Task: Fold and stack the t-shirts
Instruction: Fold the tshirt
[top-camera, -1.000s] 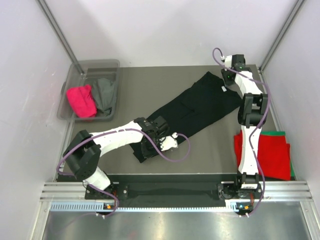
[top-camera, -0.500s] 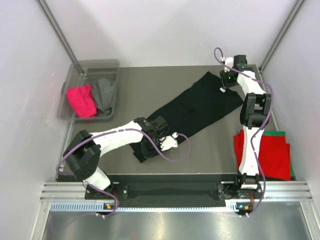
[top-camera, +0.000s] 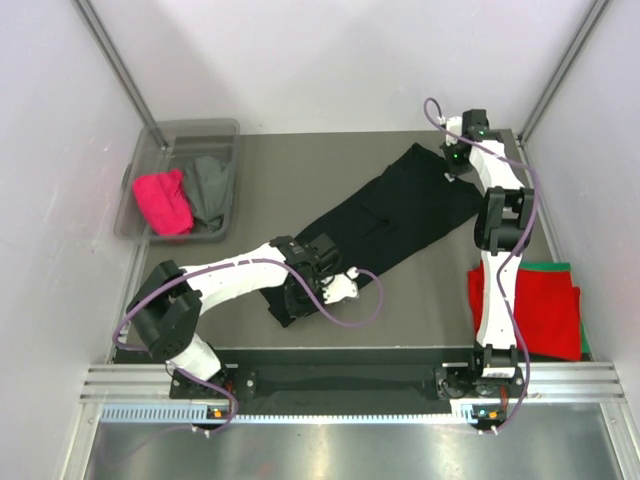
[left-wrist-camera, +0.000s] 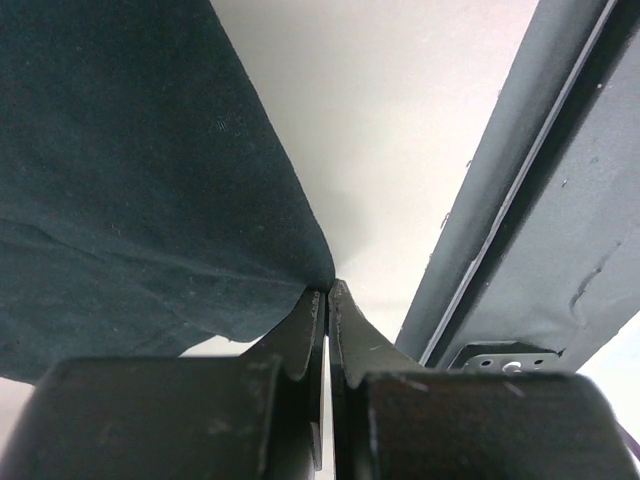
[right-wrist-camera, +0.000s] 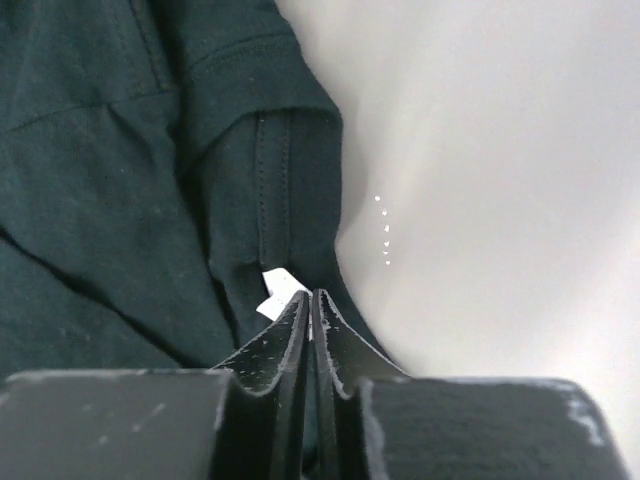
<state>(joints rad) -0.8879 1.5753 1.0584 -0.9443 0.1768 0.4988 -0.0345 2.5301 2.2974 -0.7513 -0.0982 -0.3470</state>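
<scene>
A black t-shirt (top-camera: 385, 215) lies stretched diagonally across the table. My left gripper (top-camera: 297, 292) is at its near end. In the left wrist view the jaws (left-wrist-camera: 327, 290) are shut, with an edge of the black cloth (left-wrist-camera: 130, 180) pinched at their tips. My right gripper (top-camera: 455, 165) is at the shirt's far end. There its jaws (right-wrist-camera: 310, 296) are shut on the dark cloth (right-wrist-camera: 120, 170), right beside a small white label (right-wrist-camera: 278, 292). A red t-shirt (top-camera: 545, 315) lies on a green one (top-camera: 548, 266) to the right of the table.
A translucent grey tub (top-camera: 185, 128) stands at the far left and holds a pink shirt (top-camera: 162, 200) and a grey shirt (top-camera: 208, 185). Metal frame posts rise at the back corners. The table's right edge (top-camera: 535, 215) runs close to the right arm.
My right gripper has closed on the far end of the black t-shirt by the label. The left arm has stayed where it was, still shut.
</scene>
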